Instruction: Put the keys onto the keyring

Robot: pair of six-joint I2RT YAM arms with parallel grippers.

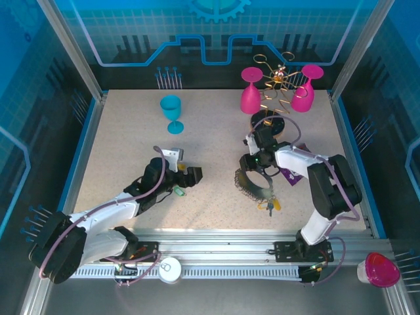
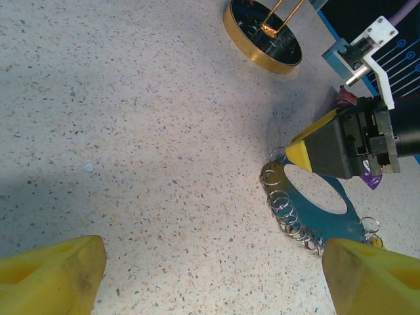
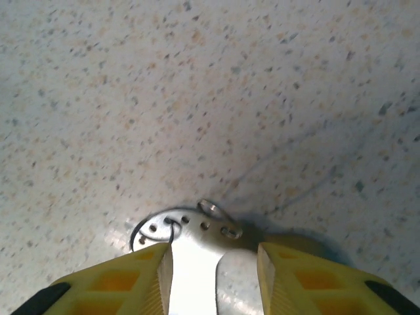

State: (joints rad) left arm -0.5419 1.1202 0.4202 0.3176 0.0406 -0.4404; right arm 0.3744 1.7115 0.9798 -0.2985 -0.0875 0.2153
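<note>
Left claw (image 1: 189,176) is raised over the speckled bench (image 1: 216,131), left of centre, jaws spread wide. In the left wrist view its yellow fingertips (image 2: 56,275) are at the two bottom corners with bare bench between them, nothing held. Green key (image 1: 178,193) lies flat on the bench just on the near side of that claw; they don't touch. Blue goblet (image 1: 172,113) stands upright further back, well apart from both arms. Keyring (image 1: 248,187) lies right of centre, a dark loop with a bumpy rim. The left wrist view shows it as a flat grey-blue band with small wire rings strung along its edge. Right claw (image 1: 257,170) is down at the far side of the keyring. The right wrist view shows the shiny holed band between its two yellow fingers (image 3: 118,282), which are partly drawn in on either side of it. Can't tell if they actually pinch the metal or just straddle it. Yellow keys (image 1: 273,205) lie bunched at the keyring's near right edge, touching or just beside it; threaded or not can't be told. Purple item (image 1: 291,174) is partly hidden under the right arm. The gold wire rack (image 1: 275,85) stands at the far right on a round base, with two pink goblets (image 1: 251,95) hanging upside down on it. White disc (image 1: 169,269) and red-lidded cup (image 1: 377,269) sit off the bench by the front rail.
</note>
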